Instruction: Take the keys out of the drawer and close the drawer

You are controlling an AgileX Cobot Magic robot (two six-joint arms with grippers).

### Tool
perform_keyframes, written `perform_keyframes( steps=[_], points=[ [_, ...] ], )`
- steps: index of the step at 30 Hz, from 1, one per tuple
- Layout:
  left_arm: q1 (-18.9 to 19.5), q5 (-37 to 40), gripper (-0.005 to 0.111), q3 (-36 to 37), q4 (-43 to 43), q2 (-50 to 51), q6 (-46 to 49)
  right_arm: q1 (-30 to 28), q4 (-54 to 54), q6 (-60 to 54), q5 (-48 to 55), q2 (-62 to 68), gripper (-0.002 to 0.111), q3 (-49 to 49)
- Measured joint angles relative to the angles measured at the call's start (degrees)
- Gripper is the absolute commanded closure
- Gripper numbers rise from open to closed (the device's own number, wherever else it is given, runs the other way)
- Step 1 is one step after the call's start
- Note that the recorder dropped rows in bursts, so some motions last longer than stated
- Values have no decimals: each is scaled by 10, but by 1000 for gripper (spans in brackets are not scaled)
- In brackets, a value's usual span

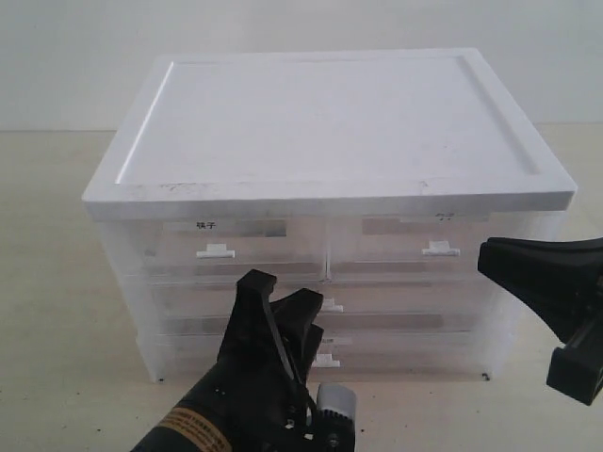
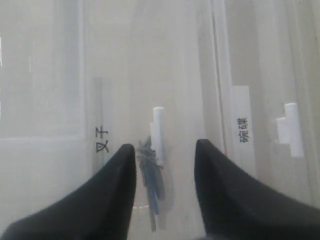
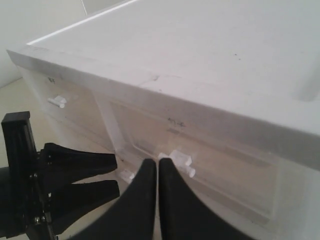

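Note:
The drawer [image 1: 405, 303] is the upper wide translucent one in the white-topped cabinet [image 1: 330, 113], and its front sits flush with the others. The keys [image 2: 150, 172] show as a blue-grey blur behind the drawer front [image 2: 170, 75], next to its small white tab handle [image 2: 158, 131]. My left gripper [image 2: 165, 150] is open, its fingers on either side of that tab and the keys, just short of the front. From outside, the left gripper [image 1: 281, 299] is at the cabinet's lower middle. My right gripper [image 3: 157, 167] is shut and empty, and the right gripper [image 1: 490, 259] hovers off the cabinet's right front corner.
Two half-width labelled drawers with white tabs [image 1: 215, 251] [image 1: 440, 250] sit above the wide drawer, and another wide drawer with a tab [image 1: 326, 360] lies below it. The cabinet stands on a pale tabletop [image 1: 66, 358]. The left gripper [image 3: 116, 173] shows in the right wrist view.

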State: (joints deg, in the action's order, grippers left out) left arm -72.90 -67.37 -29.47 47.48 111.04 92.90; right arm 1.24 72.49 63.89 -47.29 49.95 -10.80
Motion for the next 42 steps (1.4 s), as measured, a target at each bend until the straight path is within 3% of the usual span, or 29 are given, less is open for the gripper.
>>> perform_keyframes(
  steps=[6, 15, 29, 37, 42],
  points=[
    [12, 10, 102, 0, -26, 0, -1, 0, 0, 0, 0, 0, 108, 0],
    [14, 7, 102, 0, -24, 0, -2, 0, 0, 0, 0, 0, 108, 0],
    [-45, 10, 102, -1, 24, 0, 12, 0, 8, 1, 5, 0, 108, 0],
    [-46, -15, 102, -1, 35, 0, 17, 0, 8, 2, 6, 0, 108, 0],
    [-30, -16, 102, -1, -7, 0, 14, 0, 8, 3, 6, 0, 108, 0]
  ],
)
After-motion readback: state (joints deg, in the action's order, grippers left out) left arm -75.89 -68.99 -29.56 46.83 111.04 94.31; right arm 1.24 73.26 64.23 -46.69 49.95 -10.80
